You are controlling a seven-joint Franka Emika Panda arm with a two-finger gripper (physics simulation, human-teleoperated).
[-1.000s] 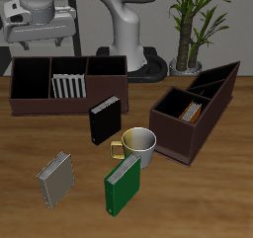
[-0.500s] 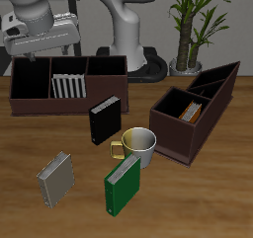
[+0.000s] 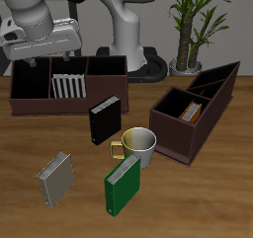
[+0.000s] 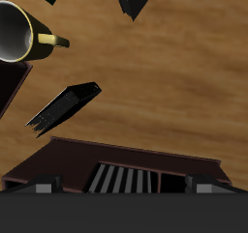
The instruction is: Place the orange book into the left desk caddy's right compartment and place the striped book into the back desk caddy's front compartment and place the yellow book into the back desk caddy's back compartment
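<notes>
The striped book (image 3: 67, 86) stands upright inside the back desk caddy (image 3: 109, 82), in its middle section; the wrist view looks down on the striped book (image 4: 122, 179) behind the caddy's rim (image 4: 145, 151). My gripper (image 3: 46, 57) hangs above that caddy, open and holding nothing, with its fingertips (image 4: 43, 188) set wide apart. The orange book (image 3: 192, 111) rests inside the right desk caddy. Near the table's front edge, the yellow book (image 3: 56, 178), grey in look, stands upright on the wood.
A black book (image 3: 103, 120) stands in front of the back caddy, also seen as the black book (image 4: 63, 105). A cream mug (image 3: 140, 146) and a green book (image 3: 123, 184) sit nearer the front. A potted plant (image 3: 188, 25) stands behind the right caddy.
My hand has tilted and shifted a little above the back caddy. The books, mug and caddies have not moved.
</notes>
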